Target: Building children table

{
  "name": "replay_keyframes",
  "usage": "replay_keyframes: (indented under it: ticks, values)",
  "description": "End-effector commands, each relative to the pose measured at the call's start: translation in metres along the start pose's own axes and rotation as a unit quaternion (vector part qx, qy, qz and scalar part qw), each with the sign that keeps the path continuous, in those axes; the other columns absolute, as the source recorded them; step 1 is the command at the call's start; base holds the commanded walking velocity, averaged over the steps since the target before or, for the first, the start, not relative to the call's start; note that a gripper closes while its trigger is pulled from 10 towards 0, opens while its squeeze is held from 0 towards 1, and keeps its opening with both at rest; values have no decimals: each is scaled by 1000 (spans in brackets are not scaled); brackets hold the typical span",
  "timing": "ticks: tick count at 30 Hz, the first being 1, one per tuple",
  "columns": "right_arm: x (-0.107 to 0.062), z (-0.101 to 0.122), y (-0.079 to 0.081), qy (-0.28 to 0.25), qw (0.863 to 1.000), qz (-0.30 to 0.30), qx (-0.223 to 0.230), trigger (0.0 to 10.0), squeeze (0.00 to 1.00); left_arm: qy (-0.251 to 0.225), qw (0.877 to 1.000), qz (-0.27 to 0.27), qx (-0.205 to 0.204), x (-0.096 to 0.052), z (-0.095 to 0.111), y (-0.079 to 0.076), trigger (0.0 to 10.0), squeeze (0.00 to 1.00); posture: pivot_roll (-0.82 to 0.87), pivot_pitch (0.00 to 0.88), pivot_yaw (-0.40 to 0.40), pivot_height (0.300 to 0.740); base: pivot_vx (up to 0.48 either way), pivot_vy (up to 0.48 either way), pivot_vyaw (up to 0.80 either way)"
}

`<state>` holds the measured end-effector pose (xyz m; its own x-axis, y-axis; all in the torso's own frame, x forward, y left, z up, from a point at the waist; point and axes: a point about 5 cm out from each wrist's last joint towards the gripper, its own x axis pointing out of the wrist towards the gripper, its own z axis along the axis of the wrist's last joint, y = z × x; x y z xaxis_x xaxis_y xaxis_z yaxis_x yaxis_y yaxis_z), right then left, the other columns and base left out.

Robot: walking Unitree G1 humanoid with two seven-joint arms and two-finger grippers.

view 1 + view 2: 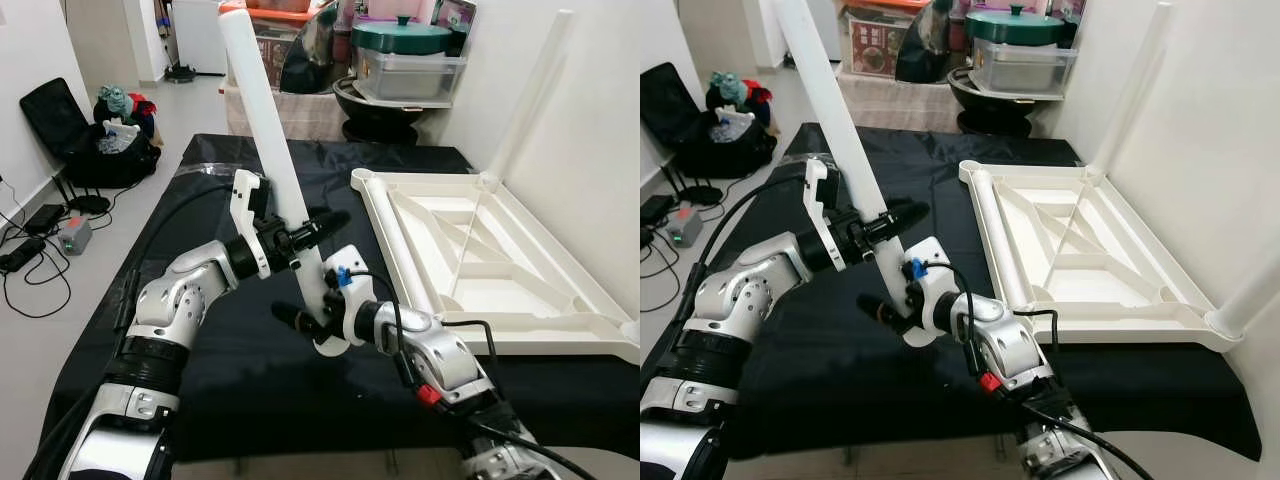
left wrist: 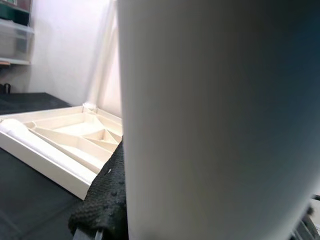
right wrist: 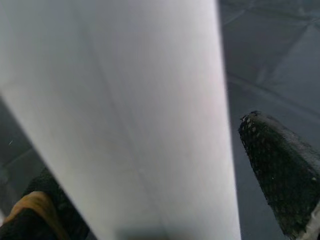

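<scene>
A long white table leg (image 1: 270, 130) stands tilted over the black cloth, its top leaning away to the left and its lower end (image 1: 328, 345) just above the cloth. My left gripper (image 1: 308, 230) is shut on its middle, and one black finger (image 2: 105, 195) lies beside the leg (image 2: 210, 125). My right gripper (image 1: 308, 318) is open around the leg (image 3: 125, 110) near the bottom; a fingertip (image 3: 280, 175) shows at its side. To the right lies the upturned white tabletop (image 1: 540, 330) with one leg (image 1: 530, 90) upright at its far corner and another (image 1: 395, 245) lying along its left edge.
A black cloth (image 1: 230, 370) covers the work surface. On the floor to the left are a dark bag (image 1: 110, 140), a small grey box (image 1: 75, 235) and cables. Storage boxes and a green pot (image 1: 405, 45) stand behind. A white wall (image 1: 600, 150) runs close on the right.
</scene>
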<state>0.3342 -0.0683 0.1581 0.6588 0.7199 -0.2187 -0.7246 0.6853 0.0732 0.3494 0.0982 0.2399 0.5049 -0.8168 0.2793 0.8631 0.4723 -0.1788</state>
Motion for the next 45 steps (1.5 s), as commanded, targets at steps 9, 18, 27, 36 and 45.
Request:
replay_keyframes:
  ticks: [9, 18, 27, 36, 45]
  values:
    - [7, 20, 8, -53, 999, 6, 3, 0, 0, -15, 998, -53, -25, 18, -1, -17, 0, 0, 40, 0, -62, 740, 0, 0, 0]
    - [6, 28, 25, -97, 994, 57, 3, 0, 0, -14, 998, -48, -30, 17, -3, -15, 0, 0, 35, 0, -61, 740, 0, 0, 0]
    - [0, 27, 31, -111, 990, 79, -20, 0, 0, -16, 998, -67, 10, 13, -3, -19, 10000, 1000, 33, 0, -60, 740, 0, 0, 0]
    - [-7, 19, -29, -94, 986, -138, -4, 0, 0, -24, 995, -92, 16, -4, 3, -26, 10000, 1000, 47, 0, -68, 740, 0, 0, 0]
    - [-42, 11, -82, -85, 957, -276, -16, 0, 0, -85, 995, -46, 28, -20, 30, -26, 10000, 1000, 56, 0, -77, 740, 0, 0, 0]
